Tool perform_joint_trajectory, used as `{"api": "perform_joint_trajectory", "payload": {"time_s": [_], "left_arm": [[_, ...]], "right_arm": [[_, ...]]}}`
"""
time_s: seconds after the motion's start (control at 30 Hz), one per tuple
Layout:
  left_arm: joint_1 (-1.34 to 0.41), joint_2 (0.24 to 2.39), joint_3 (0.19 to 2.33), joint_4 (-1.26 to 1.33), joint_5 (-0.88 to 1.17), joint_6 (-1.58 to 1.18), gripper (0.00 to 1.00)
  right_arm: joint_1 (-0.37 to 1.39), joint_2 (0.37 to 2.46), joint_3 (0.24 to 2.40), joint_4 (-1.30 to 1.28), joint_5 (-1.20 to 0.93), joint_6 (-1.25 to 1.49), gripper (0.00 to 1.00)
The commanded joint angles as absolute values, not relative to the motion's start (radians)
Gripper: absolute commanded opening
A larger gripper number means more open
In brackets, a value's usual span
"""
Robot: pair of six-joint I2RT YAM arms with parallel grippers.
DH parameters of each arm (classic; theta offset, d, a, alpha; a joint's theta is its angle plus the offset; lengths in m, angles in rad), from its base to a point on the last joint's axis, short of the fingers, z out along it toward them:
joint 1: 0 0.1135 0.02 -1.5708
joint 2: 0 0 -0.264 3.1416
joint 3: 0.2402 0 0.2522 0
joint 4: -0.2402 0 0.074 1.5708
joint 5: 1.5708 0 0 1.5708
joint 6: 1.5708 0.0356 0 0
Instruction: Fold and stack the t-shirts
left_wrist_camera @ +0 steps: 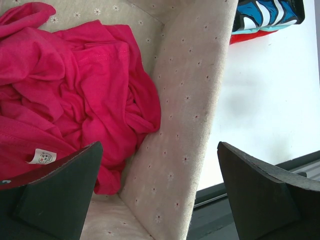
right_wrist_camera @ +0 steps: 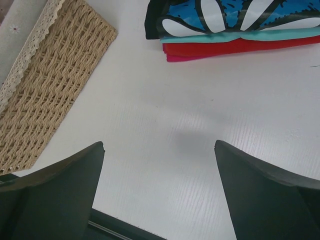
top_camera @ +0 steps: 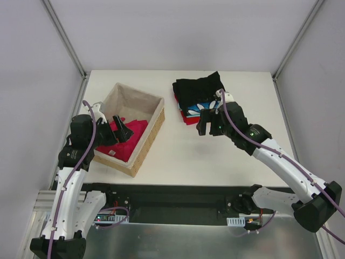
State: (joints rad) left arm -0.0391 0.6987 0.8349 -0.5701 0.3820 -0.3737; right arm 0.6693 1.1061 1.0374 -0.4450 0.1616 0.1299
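Crimson-pink tee (left_wrist_camera: 75, 100), crumpled, lay inside wicker basket (top_camera: 152, 129) toward left edge of tabletop (top_camera: 178, 156); folded stack (top_camera: 197, 93) sat near far edge; left gripper (top_camera: 124, 130) over basket and right gripper (top_camera: 207, 125) beside stack, both jaws spread wide

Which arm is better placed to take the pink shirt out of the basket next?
Left. The left tool, open, hangs over the pink shirt in the basket; the right tool is beside the folded stack.

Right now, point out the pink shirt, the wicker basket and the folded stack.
pink shirt (left_wrist_camera: 75, 90), left wrist view, bunched middle.
wicker basket (right_wrist_camera: 55, 90), right wrist view, woven wall.
folded stack (top_camera: 197, 89), top view, black top layer.
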Motion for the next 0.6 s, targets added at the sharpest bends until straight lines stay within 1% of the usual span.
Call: {"api": "perform_joint_trajectory", "payload": {"time_s": [0.0,0.47,0.53,0.57], "left_arm": [[-0.038,0.686,0.827,-0.54,0.361,-0.354,0.99],[-0.038,0.676,0.837,-0.54,0.368,-0.339,0.99],[-0.038,0.687,0.859,-0.541,0.348,-0.321,0.99],[-0.038,0.695,0.874,-0.545,0.307,-0.307,0.99]], "right_arm": [[0.675,1.08,1.046,-0.41,0.201,0.13,0.96],[0.678,1.081,1.048,-0.416,0.181,0.133,0.97],[0.677,1.083,1.051,-0.416,0.17,0.138,0.96],[0.678,1.083,1.051,-0.414,0.166,0.14,0.97]]}}
